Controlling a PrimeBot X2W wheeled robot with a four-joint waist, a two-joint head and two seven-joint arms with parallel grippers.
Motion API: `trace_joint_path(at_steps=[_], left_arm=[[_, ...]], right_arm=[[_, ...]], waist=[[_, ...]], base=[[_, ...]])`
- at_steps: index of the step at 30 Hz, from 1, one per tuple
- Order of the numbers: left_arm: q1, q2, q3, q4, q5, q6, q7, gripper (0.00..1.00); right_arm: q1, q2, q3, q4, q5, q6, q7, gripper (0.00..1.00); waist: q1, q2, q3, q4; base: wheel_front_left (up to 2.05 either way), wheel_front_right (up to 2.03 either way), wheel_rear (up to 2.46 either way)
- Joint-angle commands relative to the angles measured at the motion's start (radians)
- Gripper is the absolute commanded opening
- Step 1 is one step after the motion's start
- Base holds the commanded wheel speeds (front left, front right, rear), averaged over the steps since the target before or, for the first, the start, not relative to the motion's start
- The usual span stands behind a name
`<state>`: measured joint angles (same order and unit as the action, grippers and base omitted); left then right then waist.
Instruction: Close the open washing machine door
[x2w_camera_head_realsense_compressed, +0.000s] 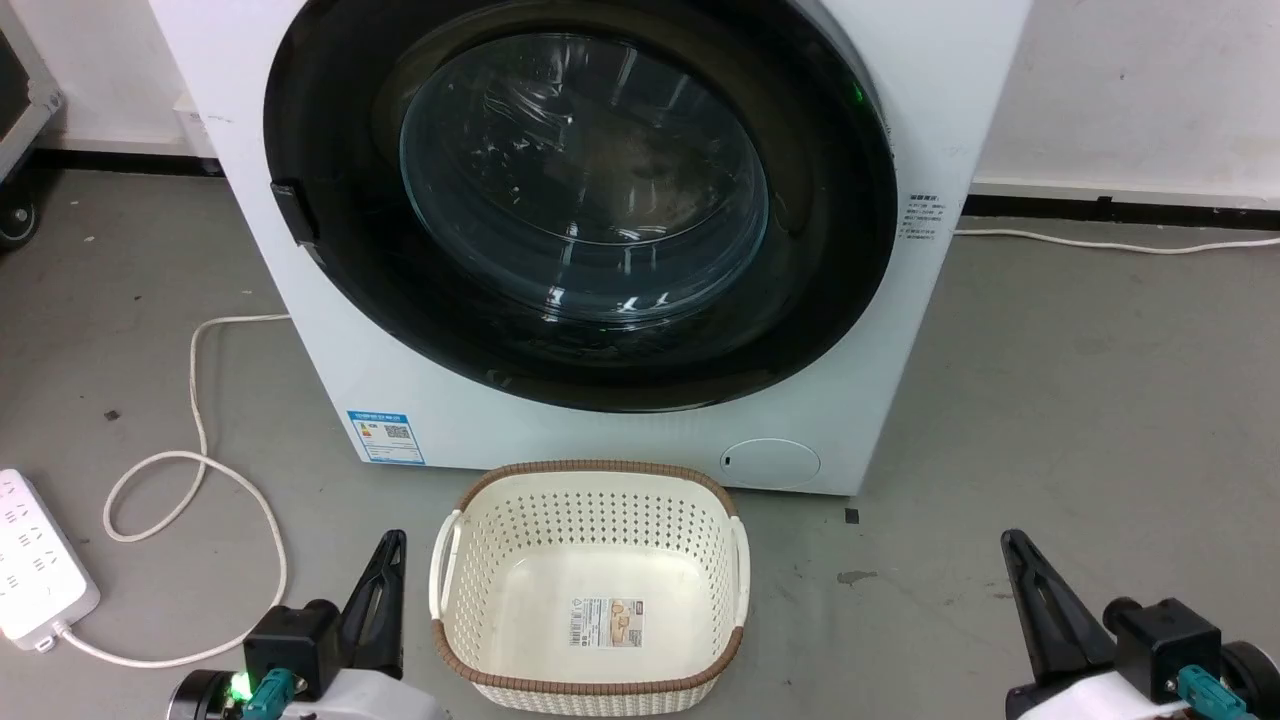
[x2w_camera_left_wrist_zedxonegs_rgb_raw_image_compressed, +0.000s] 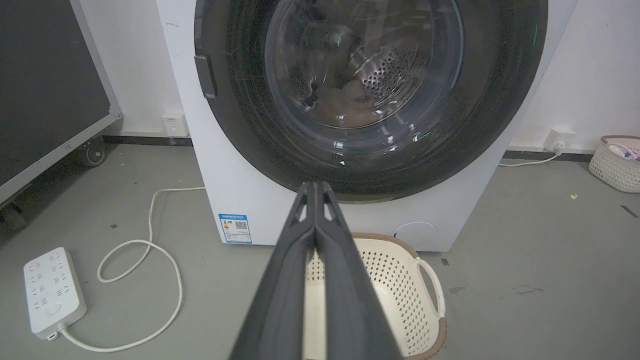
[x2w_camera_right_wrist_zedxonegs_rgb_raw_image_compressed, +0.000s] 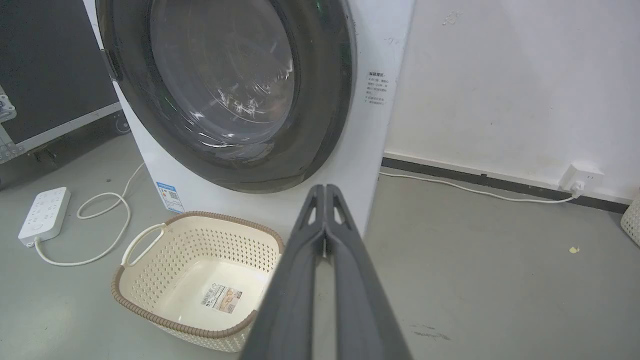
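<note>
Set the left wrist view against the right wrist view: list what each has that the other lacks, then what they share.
Left wrist, not right wrist: the perforated drum through the washing machine door, the round lower flap, the shut left gripper. Right wrist, not left wrist: the text sticker beside the door, the label in the cream basket, the shut right gripper. Both: door, basket, the washing machine, the power strip.

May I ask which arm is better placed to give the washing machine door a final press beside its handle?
Left, probably. The door already looks flush; its handle sits on the door's left edge, on the same side as the shut left gripper. The right gripper is across the basket.
</note>
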<state>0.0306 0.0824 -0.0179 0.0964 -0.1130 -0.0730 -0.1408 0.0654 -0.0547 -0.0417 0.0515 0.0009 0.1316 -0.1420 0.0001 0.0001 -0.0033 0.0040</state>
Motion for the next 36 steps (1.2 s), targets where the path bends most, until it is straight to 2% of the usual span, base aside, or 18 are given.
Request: trace_joint_path(at_steps=[1, 36], left_arm=[[-0.011, -0.003, 0.002, -0.008, 0.011, 0.006, 0.006, 0.0], [-0.022, -0.019, 0.011, -0.056, 0.067, 0.043, 0.079, 0.0]], right_arm=[[-0.019, 0.002, 0.003, -0.01, 0.0, 0.0, 0.007, 0.0], [-0.044, 0.003, 0.024, -0.032, -0.001, -0.001, 0.08, 0.0]], waist=[[-0.0001, -0.0001, 0.0, 0.0], [-0.0001, -0.0001, 0.002, -0.002]], base=[[0.0, 0.0, 0.0], [0.0, 0.0, 0.0]])
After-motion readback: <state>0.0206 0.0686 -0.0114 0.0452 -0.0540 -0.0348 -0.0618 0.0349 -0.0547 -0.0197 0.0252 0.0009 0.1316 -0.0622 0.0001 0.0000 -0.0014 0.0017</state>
